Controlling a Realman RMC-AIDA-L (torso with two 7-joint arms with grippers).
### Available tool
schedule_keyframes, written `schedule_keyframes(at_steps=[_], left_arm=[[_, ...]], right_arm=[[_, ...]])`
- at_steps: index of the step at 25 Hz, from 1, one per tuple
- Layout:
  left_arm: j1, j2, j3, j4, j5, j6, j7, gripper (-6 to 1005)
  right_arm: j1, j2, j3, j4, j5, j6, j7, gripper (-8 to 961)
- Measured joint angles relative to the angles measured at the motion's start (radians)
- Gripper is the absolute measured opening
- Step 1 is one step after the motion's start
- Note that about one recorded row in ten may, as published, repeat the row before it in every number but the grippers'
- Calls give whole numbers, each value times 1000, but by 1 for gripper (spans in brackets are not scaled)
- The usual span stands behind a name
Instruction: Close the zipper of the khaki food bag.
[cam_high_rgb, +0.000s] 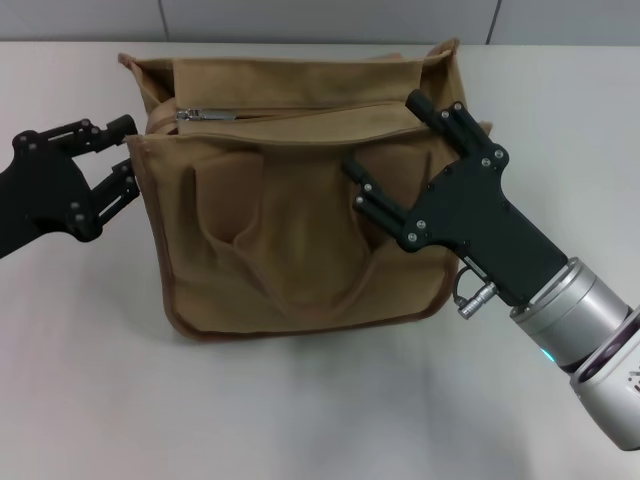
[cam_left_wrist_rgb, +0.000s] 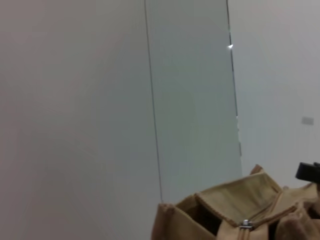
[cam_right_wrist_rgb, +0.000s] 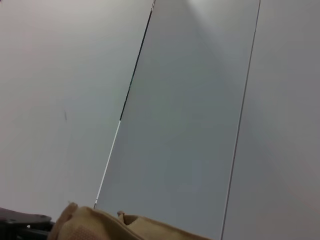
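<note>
khaki food bag (cam_high_rgb: 290, 210) sits mid-table, zipper (cam_high_rgb: 285, 113) pull at its left end; left gripper (cam_high_rgb: 125, 158) spread at that corner, likely bracing, right gripper (cam_high_rgb: 395, 150) spread over the front.

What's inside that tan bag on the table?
The khaki food bag gapes along its top, but only its tan inner lining and shadow show. The zipper pull sits at the left end. Anything deeper inside is hidden by the front panel.
</note>
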Motion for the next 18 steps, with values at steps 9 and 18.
schedule_keyframes(at_steps=[9,18], left_arm=[[6,-2,54,5,-2,-36,9,476],[30,-3,64,-35,-188,-40,10,773]], right_arm=[[-1,0,0,2,0,27,1,794],[-1,0,6,3,0,42,22,794]])
